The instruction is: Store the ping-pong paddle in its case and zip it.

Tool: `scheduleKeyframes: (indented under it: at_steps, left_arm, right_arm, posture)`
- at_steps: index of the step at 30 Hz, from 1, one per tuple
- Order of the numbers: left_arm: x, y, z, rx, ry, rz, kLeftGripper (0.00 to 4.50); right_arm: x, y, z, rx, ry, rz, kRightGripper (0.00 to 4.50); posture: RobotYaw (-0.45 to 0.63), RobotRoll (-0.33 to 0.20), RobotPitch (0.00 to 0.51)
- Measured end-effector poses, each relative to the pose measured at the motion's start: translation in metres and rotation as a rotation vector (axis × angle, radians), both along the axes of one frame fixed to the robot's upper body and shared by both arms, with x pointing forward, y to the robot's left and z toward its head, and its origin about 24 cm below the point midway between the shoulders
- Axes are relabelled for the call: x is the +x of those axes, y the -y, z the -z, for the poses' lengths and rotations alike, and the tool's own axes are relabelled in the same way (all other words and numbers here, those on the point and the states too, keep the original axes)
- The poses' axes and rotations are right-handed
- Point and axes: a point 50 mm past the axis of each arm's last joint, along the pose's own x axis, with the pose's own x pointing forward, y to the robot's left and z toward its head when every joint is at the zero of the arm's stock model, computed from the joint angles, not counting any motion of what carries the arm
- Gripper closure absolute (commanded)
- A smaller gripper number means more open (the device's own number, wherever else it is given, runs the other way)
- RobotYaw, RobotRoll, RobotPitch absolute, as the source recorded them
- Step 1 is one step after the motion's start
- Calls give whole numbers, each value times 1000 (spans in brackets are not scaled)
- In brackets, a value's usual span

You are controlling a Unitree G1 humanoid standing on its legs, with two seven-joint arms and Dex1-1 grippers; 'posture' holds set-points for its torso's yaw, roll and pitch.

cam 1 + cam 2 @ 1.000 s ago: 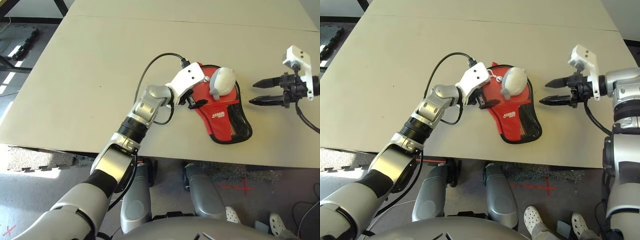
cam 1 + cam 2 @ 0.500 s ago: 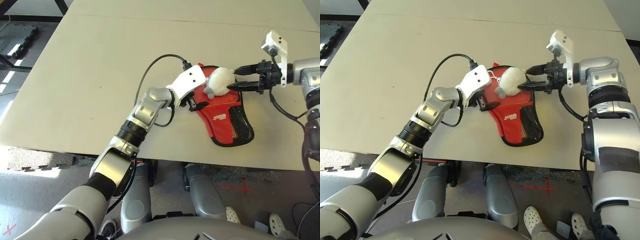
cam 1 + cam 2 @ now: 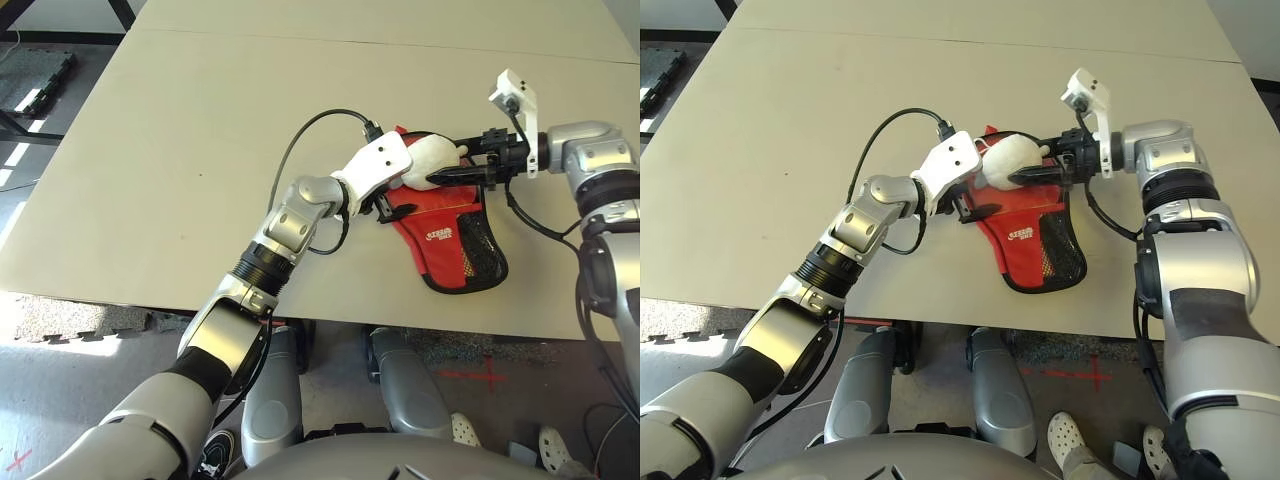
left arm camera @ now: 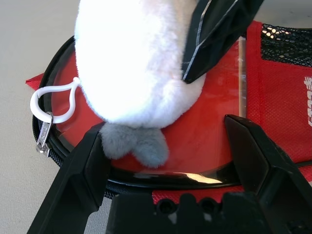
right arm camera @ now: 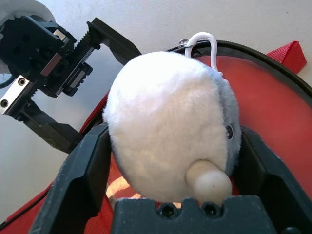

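The red case point(image 3: 445, 235), with its black zipper edge and mesh pocket, lies flat on the table. Its fluffy white pompom point(image 3: 425, 158) rests on the round end, tied by a white loop point(image 4: 51, 100) to the zipper pull. My right gripper point(image 3: 440, 167) reaches in from the right. Its fingers point(image 5: 83, 165) hug both sides of the pompom point(image 5: 165, 131). My left gripper point(image 3: 392, 205) stands open at the case's left rim, with its jaws straddling the edge just below the pompom. The ping-pong paddle is hidden.
The beige table point(image 3: 150, 150) stretches wide to the left and behind the case. A black cable point(image 3: 300, 135) loops up from my left wrist. The table's near edge runs just below the case's narrow end.
My right gripper swept left from beside the case and took the pompom between its fingers, nudging it toward the left gripper. The left arm stayed put.
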Motion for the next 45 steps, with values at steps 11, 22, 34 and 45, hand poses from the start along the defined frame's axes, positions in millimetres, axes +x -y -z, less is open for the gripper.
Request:
scheduleKeyframes:
  at_steps: [11, 22, 34, 45]
  left_arm:
    - [0, -1, 0, 1, 2, -5, 0]
    - [-1, 2, 1, 3, 0, 5, 0]
    - [-2, 1, 4, 6, -8, 1, 0]
    - [-2, 2, 4, 5, -6, 4, 0]
  right_arm:
    - [2, 6, 1, 25, 40, 86, 4003]
    - [20, 16, -6, -154, 338, 380, 4015]
    - [28, 29, -11, -298, 455, 606, 4018]
    - [18, 64, -18, -355, 402, 722, 4018]
  posture:
    - [-76, 0, 285]
    - [-70, 0, 285]
    - [-66, 0, 290]
    - [-73, 0, 282]
